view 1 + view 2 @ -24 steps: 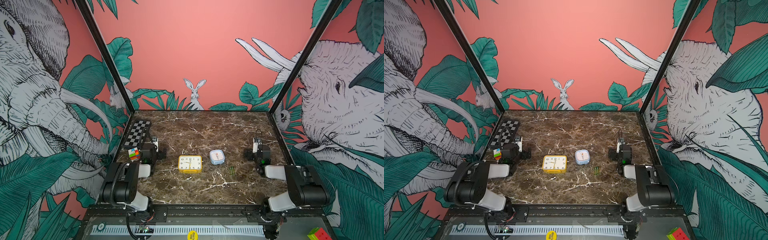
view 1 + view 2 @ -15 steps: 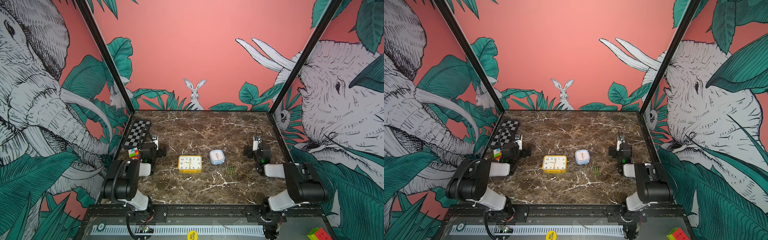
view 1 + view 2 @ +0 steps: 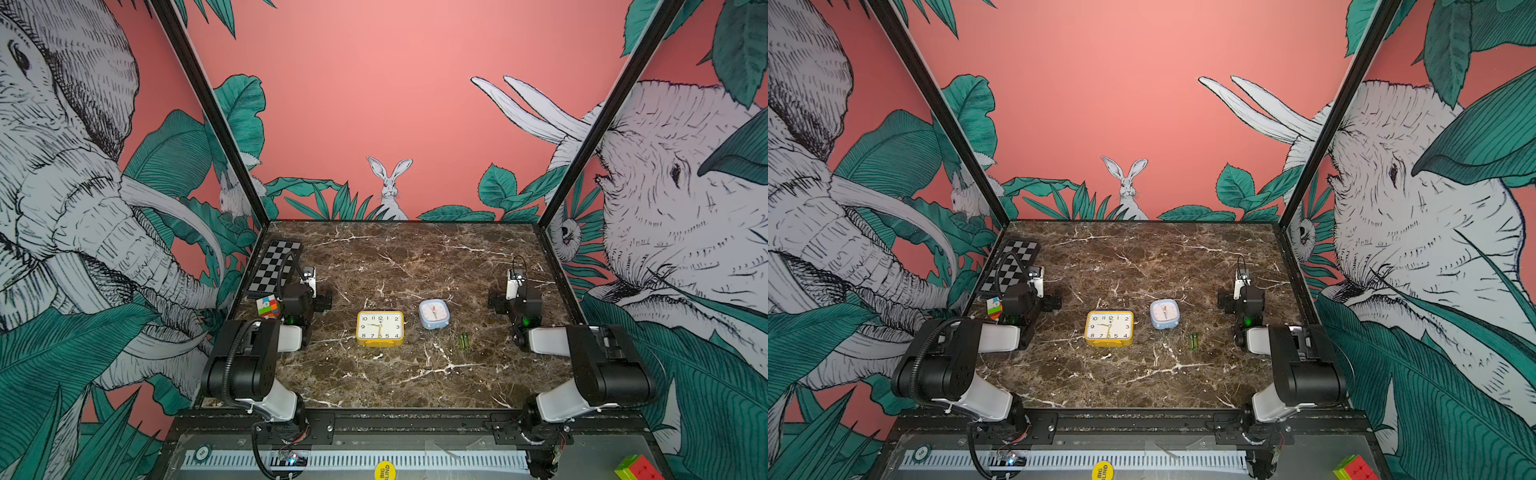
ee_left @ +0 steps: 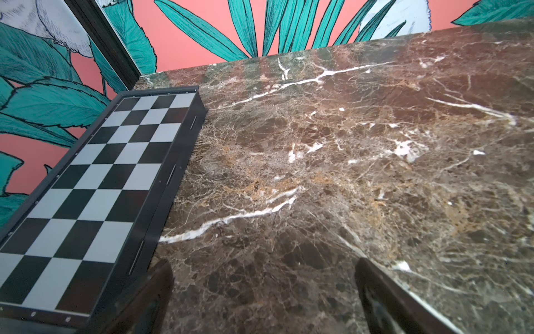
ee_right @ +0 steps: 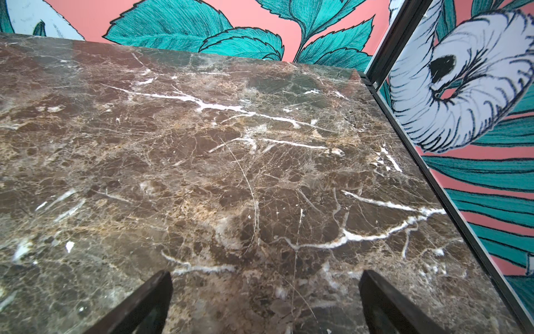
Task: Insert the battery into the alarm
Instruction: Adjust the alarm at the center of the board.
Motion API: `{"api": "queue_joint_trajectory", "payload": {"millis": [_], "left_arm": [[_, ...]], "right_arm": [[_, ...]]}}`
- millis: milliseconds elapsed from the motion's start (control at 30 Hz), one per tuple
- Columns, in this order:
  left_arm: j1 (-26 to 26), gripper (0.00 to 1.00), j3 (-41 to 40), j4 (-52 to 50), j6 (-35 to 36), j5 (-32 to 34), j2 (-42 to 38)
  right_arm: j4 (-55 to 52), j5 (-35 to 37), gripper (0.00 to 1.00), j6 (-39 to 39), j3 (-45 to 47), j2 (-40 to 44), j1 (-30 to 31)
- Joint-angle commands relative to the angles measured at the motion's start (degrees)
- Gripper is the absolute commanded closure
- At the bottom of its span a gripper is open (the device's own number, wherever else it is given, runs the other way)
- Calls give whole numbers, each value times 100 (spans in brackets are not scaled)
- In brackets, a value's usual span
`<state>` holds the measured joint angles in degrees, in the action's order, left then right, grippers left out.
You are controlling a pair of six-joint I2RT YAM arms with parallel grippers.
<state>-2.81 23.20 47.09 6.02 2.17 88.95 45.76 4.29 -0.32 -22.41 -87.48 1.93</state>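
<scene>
Tabletop [image 3: 415, 266] | left end effector [image 4: 263, 260], right end effector [image 5: 265, 271] open, empty | yellow alarm [image 3: 380, 328], battery [image 3: 464, 341]: top views only

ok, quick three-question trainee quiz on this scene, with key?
1. True or false: the left end effector and the right end effector are both open and empty.
2. The green batteries lie closest to: A) yellow alarm clock B) blue clock C) chessboard.
3. In both top views, which side of the yellow alarm clock shows: dial or back?

Key: 1 true; 2 B; 3 dial.
</scene>
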Motion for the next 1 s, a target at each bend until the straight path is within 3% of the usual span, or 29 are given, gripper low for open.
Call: {"api": "queue_joint_trajectory", "payload": {"millis": [0, 333, 400, 500, 633, 700, 767, 967], "left_arm": [[13, 1, 98, 186, 75, 5, 17], [8, 1, 96, 186, 79, 11, 8], [11, 1, 75, 208, 80, 14, -9], [12, 1, 230, -251, 52, 197, -268], [0, 1, 1081, -2544, -332, 364, -1036], [2, 1, 1476, -3408, -854, 130, -1281], [-24, 3, 1768, -3876, -1139, -803, -1306], [-243, 6, 1976, -4348, -2782, -1561, -1081]], "right_arm": [[232, 103, 1, -39, -105, -47, -26], [262, 98, 1, -47, -68, -13, -22], [340, -289, 1, -217, -36, 61, 0], [-601, -458, 1, -713, -253, 643, 322], [-2257, -530, 1, -1822, -1025, 1083, 1409], [-2714, -1137, 1, -2208, -1395, 988, 1973], [-3153, -1626, 1, -2656, -1784, 760, 2647], [-3569, -2171, 1, -4255, -2198, 122, 4215]]}}
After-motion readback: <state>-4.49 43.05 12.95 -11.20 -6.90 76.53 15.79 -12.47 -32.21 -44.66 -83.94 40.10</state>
